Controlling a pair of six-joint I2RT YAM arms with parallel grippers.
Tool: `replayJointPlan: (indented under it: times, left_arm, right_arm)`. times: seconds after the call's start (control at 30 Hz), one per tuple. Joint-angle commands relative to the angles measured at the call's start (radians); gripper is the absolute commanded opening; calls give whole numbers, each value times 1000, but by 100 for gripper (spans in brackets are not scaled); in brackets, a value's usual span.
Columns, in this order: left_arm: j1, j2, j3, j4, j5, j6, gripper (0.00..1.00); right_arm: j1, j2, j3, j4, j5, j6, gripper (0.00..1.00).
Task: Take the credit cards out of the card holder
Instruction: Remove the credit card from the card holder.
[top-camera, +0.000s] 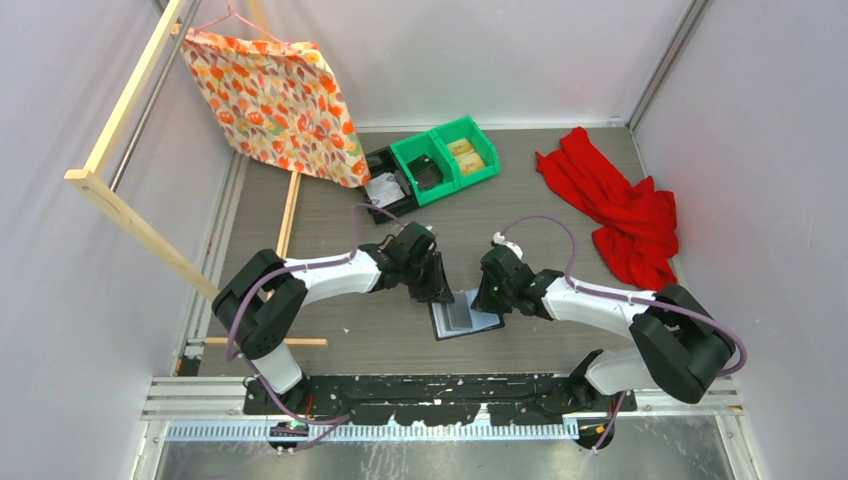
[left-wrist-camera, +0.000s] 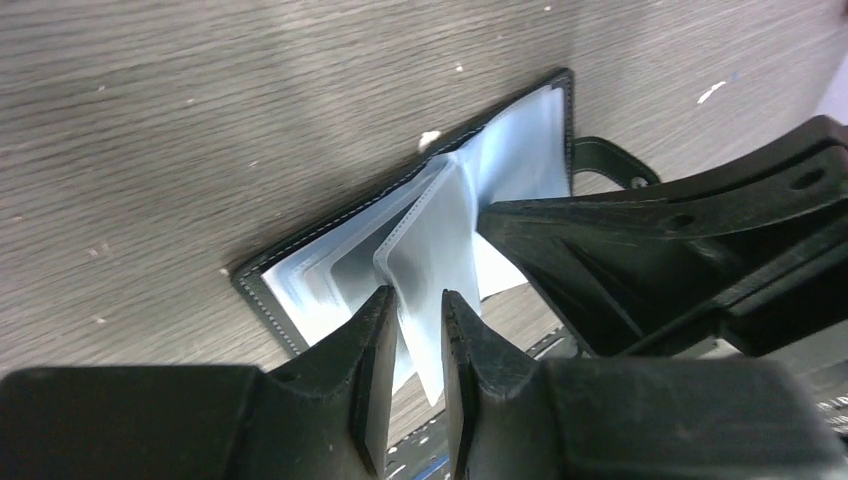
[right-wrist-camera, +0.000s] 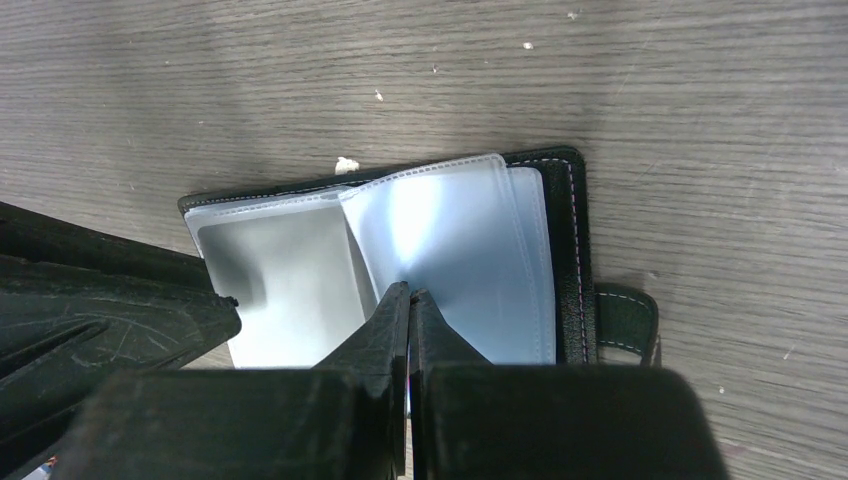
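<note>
The card holder (top-camera: 465, 318) lies open on the table between both arms, its black stitched rim (right-wrist-camera: 570, 230) framing glossy pale sleeves. A pale grey rectangle, maybe one of the credit cards (right-wrist-camera: 285, 285), shows inside the left sleeve. One sleeve leaf (left-wrist-camera: 430, 240) stands up from the spine. My left gripper (left-wrist-camera: 418, 295) straddles that leaf's lower edge with a narrow gap, jaws not clamped. My right gripper (right-wrist-camera: 410, 290) is shut, its tips resting on the right-hand sleeve near the spine, and its finger (left-wrist-camera: 600, 260) crosses the left wrist view. The snap tab (right-wrist-camera: 625, 320) sticks out on the right.
A black bin (top-camera: 385, 185) and two green bins (top-camera: 445, 160) sit behind the arms. A red cloth (top-camera: 615, 210) lies at the right, a patterned orange cloth (top-camera: 275, 100) hangs from a wooden frame (top-camera: 130, 200) at the left.
</note>
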Motion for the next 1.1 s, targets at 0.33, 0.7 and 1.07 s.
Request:
replayJointPlan:
  times: [0.33,0.7,1.07]
  left_arm:
    - [-20,15,-19,264,127,-99,24]
    - [-46,74,29,280,138,-106,24]
    - [-69,113,135,194,133,-69,29]
  right_arm:
    - [-15,-46,-54,-91,58,3,2]
    - [-19,-194,-33,-215,112,20,3]
    - [-25,-295,-27,-280,130,22,6]
